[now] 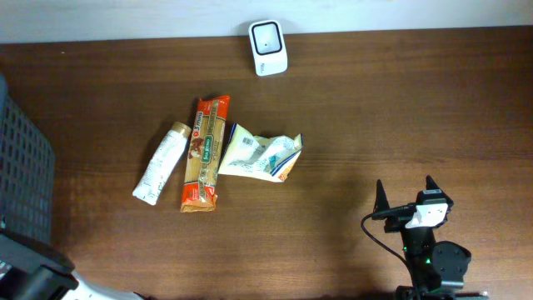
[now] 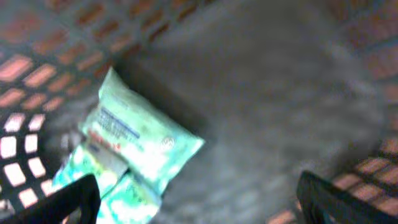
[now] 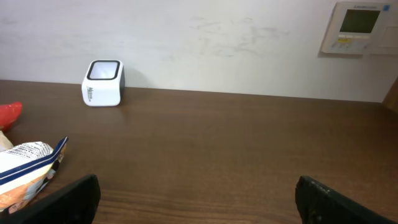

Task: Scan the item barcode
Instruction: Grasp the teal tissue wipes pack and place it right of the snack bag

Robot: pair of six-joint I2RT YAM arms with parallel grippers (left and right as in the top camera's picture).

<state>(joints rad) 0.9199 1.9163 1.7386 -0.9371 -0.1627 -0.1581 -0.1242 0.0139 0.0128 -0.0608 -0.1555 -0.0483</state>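
Note:
On the table lie a white tube (image 1: pixel 160 162), an orange pasta packet (image 1: pixel 205 152) and a crumpled white-and-blue bag (image 1: pixel 260 156), side by side left of centre. The white barcode scanner (image 1: pixel 268 47) stands at the far edge; the right wrist view shows the scanner (image 3: pixel 102 83) and the bag (image 3: pixel 28 165) at its left edge. My right gripper (image 1: pixel 405 187) is open at the near right, well away from the items, nothing between its jaws (image 3: pixel 199 202). My left gripper (image 2: pixel 199 202) is open above green-and-white packets (image 2: pixel 140 134) inside a basket, in a blurred view.
A dark mesh basket (image 1: pixel 21 167) stands at the table's left edge, and part of the left arm shows at the bottom left. A wall control panel (image 3: pixel 356 26) hangs behind the table at the right.

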